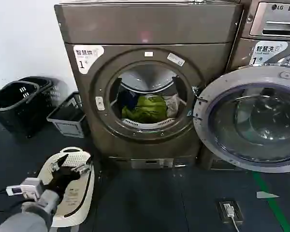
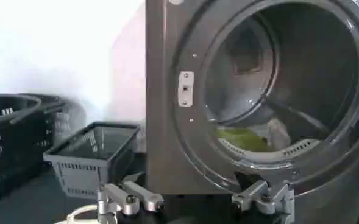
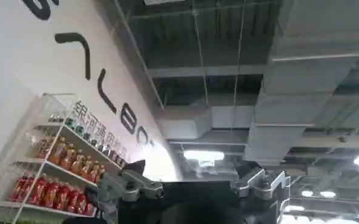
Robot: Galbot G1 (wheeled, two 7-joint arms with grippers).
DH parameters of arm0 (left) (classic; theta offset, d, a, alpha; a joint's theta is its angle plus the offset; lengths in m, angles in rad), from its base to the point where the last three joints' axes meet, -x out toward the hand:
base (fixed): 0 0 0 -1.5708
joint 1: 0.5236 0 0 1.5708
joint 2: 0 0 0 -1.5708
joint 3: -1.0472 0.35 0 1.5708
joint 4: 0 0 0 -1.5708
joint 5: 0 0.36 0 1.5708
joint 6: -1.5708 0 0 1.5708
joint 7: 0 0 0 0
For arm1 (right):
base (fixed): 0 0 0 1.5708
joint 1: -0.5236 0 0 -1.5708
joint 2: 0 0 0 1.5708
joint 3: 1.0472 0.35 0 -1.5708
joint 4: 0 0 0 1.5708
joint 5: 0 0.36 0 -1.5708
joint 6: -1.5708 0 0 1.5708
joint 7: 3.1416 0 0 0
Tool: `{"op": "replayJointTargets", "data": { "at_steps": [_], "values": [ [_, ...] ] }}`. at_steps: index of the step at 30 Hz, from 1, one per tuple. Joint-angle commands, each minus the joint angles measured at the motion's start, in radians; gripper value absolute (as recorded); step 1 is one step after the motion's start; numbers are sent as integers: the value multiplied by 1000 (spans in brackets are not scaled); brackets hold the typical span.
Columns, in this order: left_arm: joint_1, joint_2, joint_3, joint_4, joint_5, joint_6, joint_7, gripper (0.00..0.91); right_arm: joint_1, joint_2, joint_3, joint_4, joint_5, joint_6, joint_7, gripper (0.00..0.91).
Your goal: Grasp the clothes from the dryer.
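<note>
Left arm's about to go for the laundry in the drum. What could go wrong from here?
The left gripper is open, high over the white basket, well short of the dryer; reaching in, it may clip the porthole rim. The clothes lie deep in the drum, so a shallow reach could close on nothing. The lime-green piece may drag others out onto the floor.

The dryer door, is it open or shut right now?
Open. The dryer door is swung wide to the right, and the lime-green clothes show inside the drum.
</note>
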Motion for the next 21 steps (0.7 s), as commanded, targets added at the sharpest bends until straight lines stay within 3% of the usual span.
{"op": "replayJointTargets", "data": {
  "at_steps": [1, 21],
  "values": [
    [-7, 5, 4, 5, -4, 46, 1, 907, 0, 2, -4, 0, 2, 17, -4, 907],
    [-7, 2, 4, 10, 2, 45, 0, 907, 20, 10, -33, 10, 5, 47, -24, 907]
  ]
}}
